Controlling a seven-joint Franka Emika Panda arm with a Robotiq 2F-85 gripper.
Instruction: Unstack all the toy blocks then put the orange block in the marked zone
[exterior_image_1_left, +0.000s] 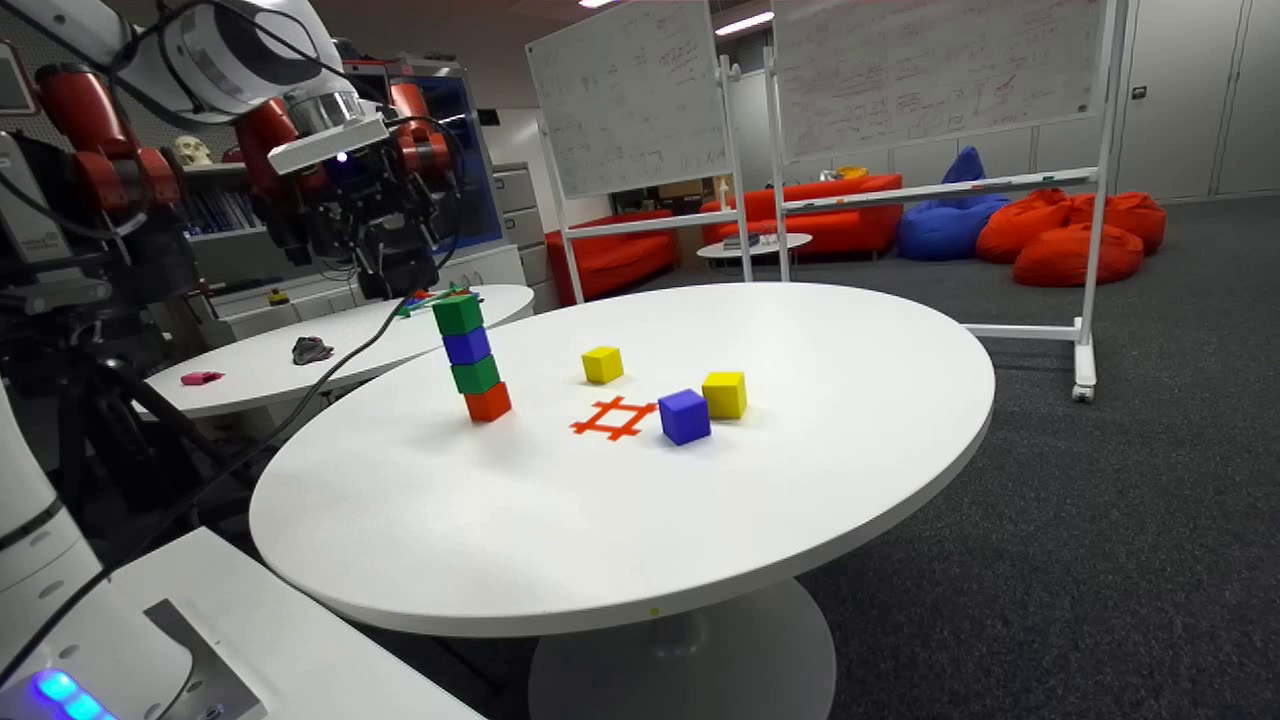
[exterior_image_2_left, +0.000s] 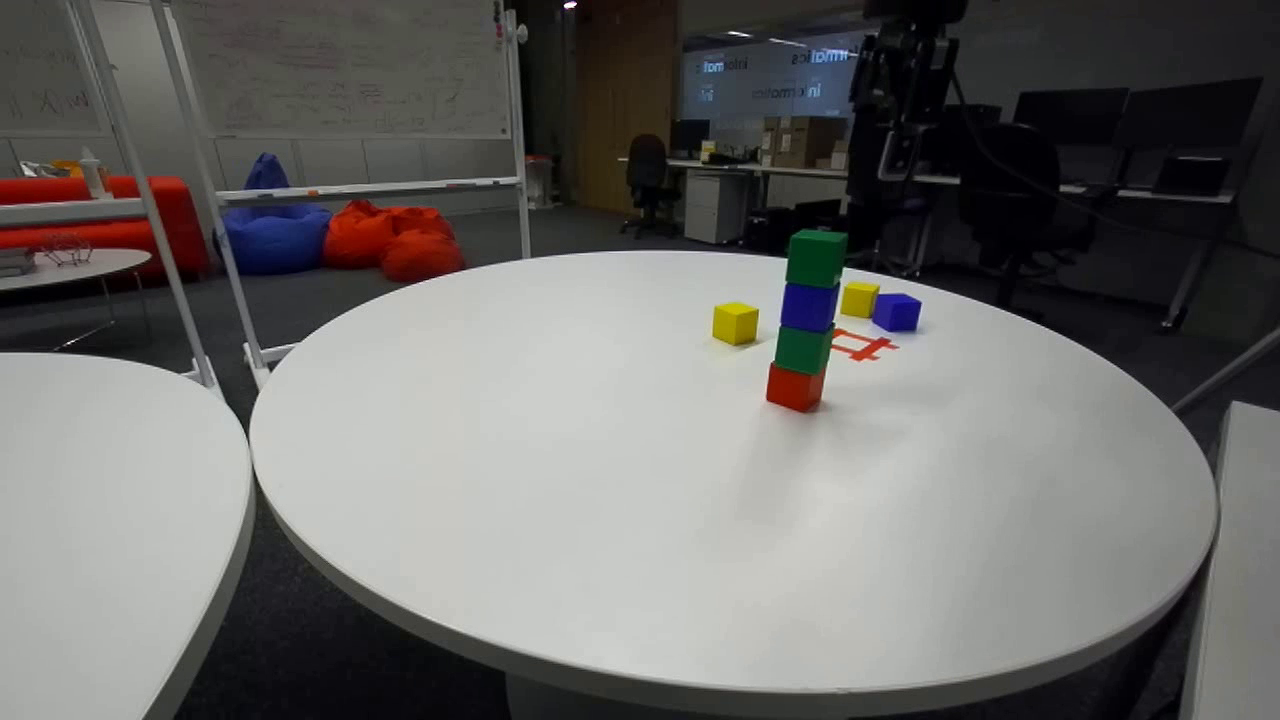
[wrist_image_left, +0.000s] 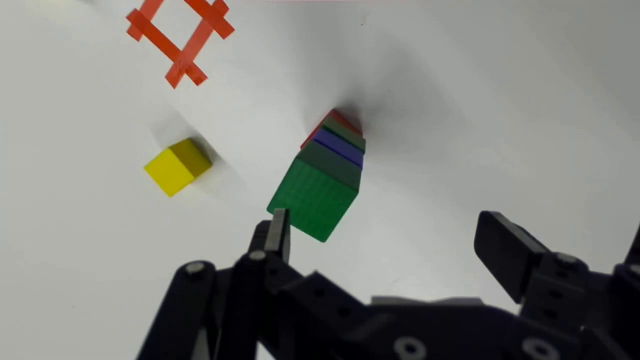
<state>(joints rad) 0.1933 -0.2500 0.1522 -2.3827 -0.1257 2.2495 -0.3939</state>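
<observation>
A tilting-looking tower of toy blocks stands on the round white table: a green block (exterior_image_2_left: 816, 258) on top, then a blue block (exterior_image_2_left: 808, 306), another green block (exterior_image_2_left: 803, 348), and the orange block (exterior_image_2_left: 796, 387) at the base. Loose on the table are a blue block (exterior_image_1_left: 685, 417) and two yellow blocks, one (exterior_image_1_left: 725, 395) beside the blue and one (exterior_image_1_left: 602, 365) farther back. The marked zone (wrist_image_left: 165, 46), crossed red-orange tape, holds no block. My gripper (wrist_image_left: 384, 220) hangs open above the table, apart from the tower; its left finger (wrist_image_left: 277, 232) overlaps the top green block's corner in the wrist view.
The round table (exterior_image_1_left: 480, 540) has a curved edge on all sides. Beside it stands a second white table (exterior_image_1_left: 380, 350) with a pink item (exterior_image_1_left: 202, 378) and a dark item (exterior_image_1_left: 312, 350). A black cable hangs along the arm. Whiteboards (exterior_image_1_left: 630, 100) stand behind.
</observation>
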